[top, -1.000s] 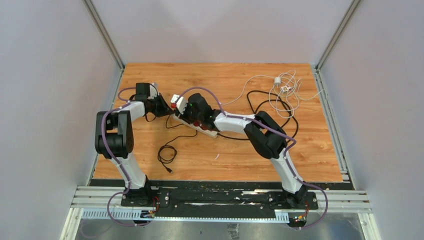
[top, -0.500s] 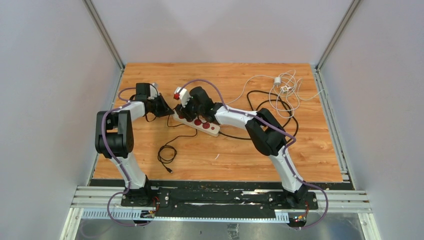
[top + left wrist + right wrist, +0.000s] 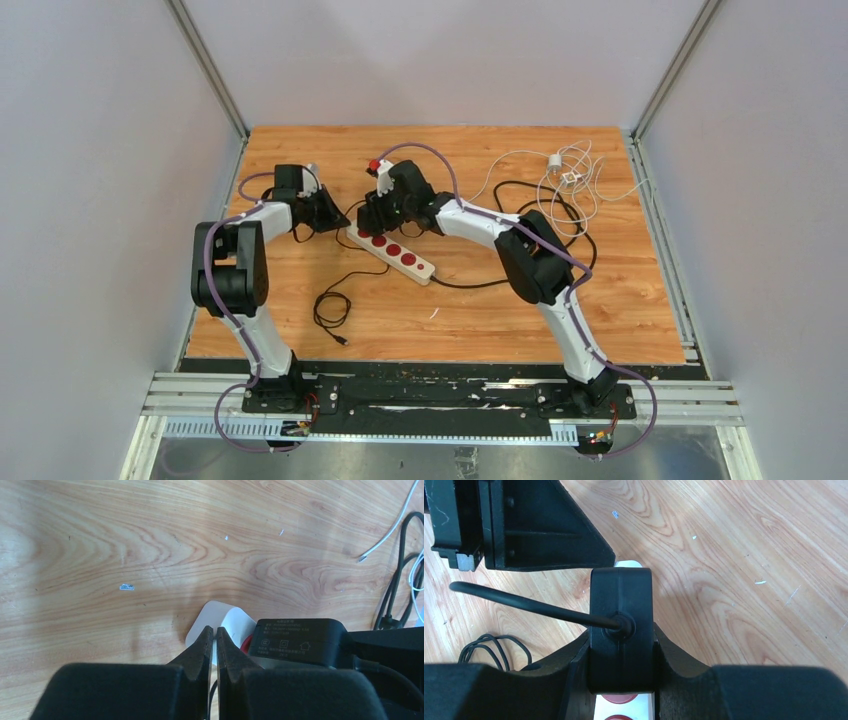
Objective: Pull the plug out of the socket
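Observation:
The socket, a long white power strip [image 3: 392, 252] with red outlets, lies slanted at mid-table. My left gripper [image 3: 338, 222] is shut, its tips [image 3: 213, 632] down on the strip's white far-left end [image 3: 220, 617]. My right gripper [image 3: 373, 217] is shut on the plug, a black adapter block [image 3: 621, 610], with a finger on each side. The plug is held just above the strip's end, and red outlets [image 3: 620, 699] show uncovered beneath it. The plug's thin black cable [image 3: 524, 602] runs off to the left. The plug also shows in the left wrist view [image 3: 300, 640].
The plug's thin black cable loops on the wood [image 3: 335, 305] in front of the strip. The strip's thick black cable coils [image 3: 545, 215] at right. White cables and a small white charger [image 3: 565, 170] lie at back right. Grey walls stand on three sides.
My right gripper has turned with the plug, uncovering more of the strip's red outlets. The strip stayed on the table; my left gripper has not moved.

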Robot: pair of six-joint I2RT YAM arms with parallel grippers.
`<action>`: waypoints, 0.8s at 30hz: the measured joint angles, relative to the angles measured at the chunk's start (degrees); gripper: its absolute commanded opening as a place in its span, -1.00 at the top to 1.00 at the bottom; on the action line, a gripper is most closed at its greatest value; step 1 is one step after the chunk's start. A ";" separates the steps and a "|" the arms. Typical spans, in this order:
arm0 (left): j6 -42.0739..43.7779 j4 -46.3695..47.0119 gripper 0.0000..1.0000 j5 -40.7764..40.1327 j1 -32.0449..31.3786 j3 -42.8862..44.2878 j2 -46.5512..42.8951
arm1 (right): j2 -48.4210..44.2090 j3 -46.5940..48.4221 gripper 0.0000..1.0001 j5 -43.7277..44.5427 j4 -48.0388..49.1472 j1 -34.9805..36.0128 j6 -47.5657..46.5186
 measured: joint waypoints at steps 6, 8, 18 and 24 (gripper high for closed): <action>0.44 -0.92 0.85 -1.22 -1.07 0.57 -0.13 | -0.02 0.00 1.00 -1.46 -0.35 -0.50 -1.09; 0.44 -1.44 0.85 -1.44 -1.16 0.66 -0.13 | -0.11 -0.11 1.00 -1.79 -0.33 -0.44 -3.61; 1.40 -4.66 0.85 -3.43 -1.88 1.99 -0.04 | -3.43 -6.38 1.00 6.03 5.35 4.76 -25.73; 1.64 -5.90 0.85 -3.56 -1.90 2.47 -0.02 | -4.02 -8.37 1.00 10.19 7.30 6.45 -36.00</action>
